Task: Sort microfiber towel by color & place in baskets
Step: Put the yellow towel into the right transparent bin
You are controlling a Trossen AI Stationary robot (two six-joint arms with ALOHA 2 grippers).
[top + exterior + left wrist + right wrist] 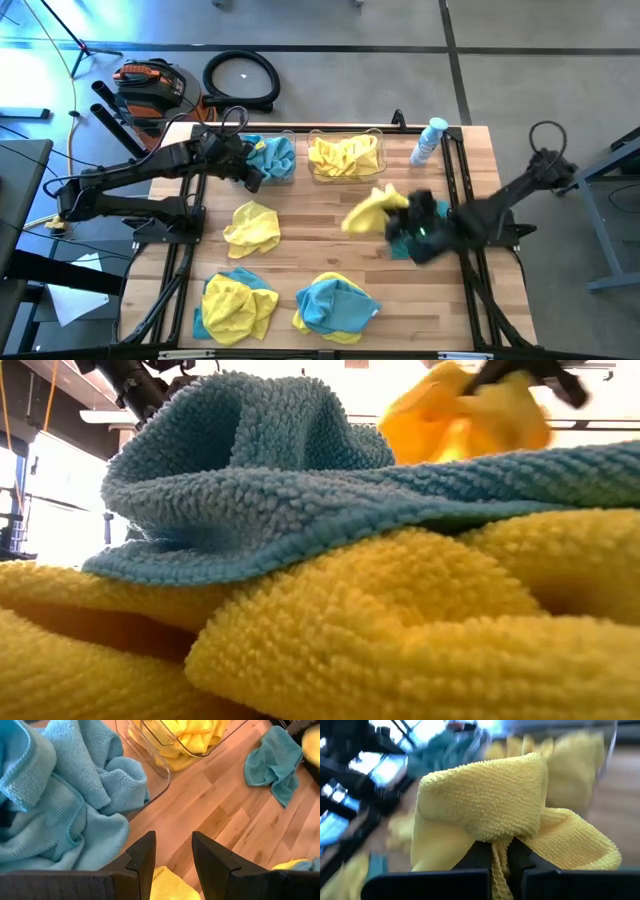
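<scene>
Two clear baskets stand at the table's far side. The left one holds blue towels. The right one holds yellow towels. My right gripper is shut on a yellow towel held above the table, right of centre; it also shows in the low view. A teal towel lies flat on the table below it. My left gripper is open and empty, at the near edge of the blue basket. My right gripper pinches a bunched fold of the yellow towel between its two fingers. The towel is lifted clear of the table and bulges out ahead of the fingers, toward the table's left.
A clear spray bottle stands at the far right. A yellow towel lies left of centre. Two mixed blue and yellow heaps lie near the front edge. Bare wood shows at the table's centre.
</scene>
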